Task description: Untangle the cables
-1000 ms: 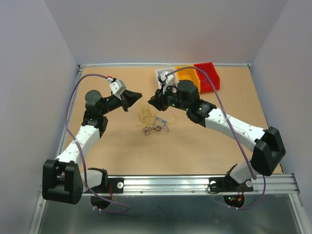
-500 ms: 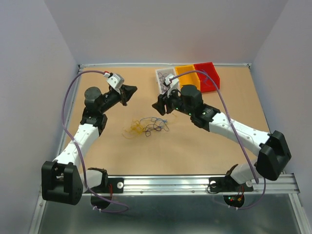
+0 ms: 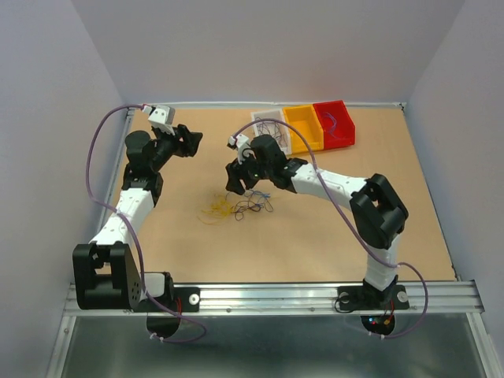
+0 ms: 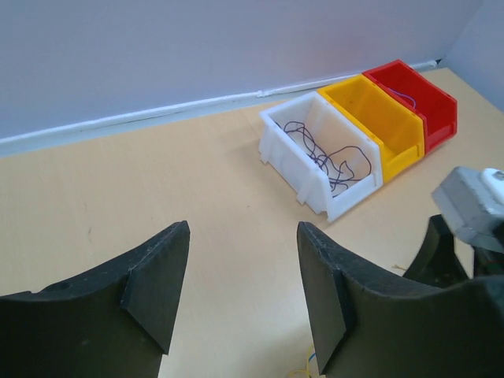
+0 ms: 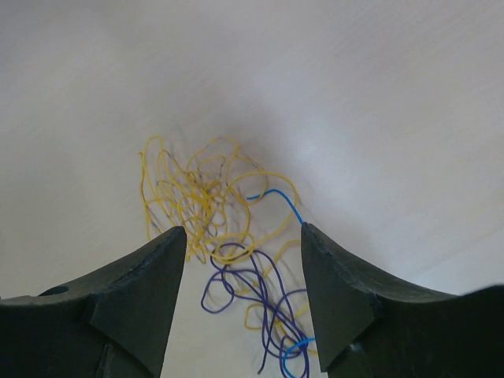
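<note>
Cables lie clumped on the table from above, with the left gripper well apart and the right gripper just over them. Left wrist view: gripper released and empty, facing a white bin. Right wrist view: gripper released above the yellow, purple and blue tangle. The next move, I judge, is to pinch one strand and draw it free.
</note>
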